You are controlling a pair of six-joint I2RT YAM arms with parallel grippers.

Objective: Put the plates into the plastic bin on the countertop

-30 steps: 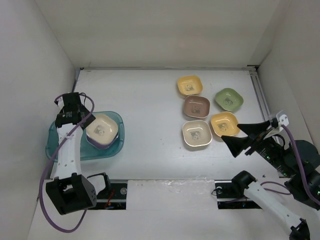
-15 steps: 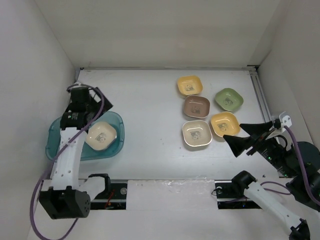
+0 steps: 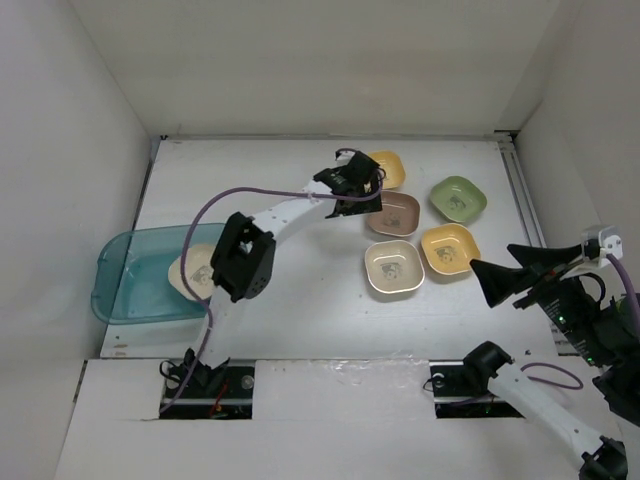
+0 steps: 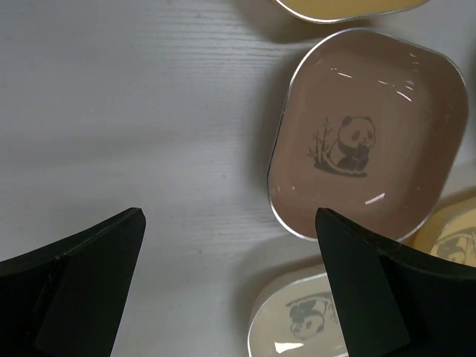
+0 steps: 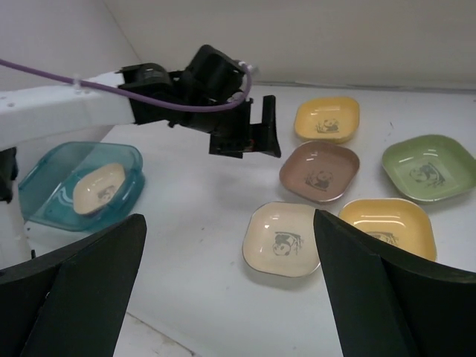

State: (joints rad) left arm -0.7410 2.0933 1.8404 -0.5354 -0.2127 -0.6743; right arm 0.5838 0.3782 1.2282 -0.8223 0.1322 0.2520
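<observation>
Bearing: brown plate (image 4: 368, 134) at 2 o'clock of the left gripper (image 4: 228, 223)

From the left wrist, the left gripper hangs with jaws wide apart over bare countertop (image 4: 149, 111). The brown plate lies just beside it at 2 o'clock, its near rim running 12 to 6. The plastic bin (image 3: 125, 285) sits well apart, at 8 o'clock in the top view. The right gripper (image 5: 229, 223), likewise spread and empty, is farther off, so the left gripper looks better placed for this plate.
</observation>
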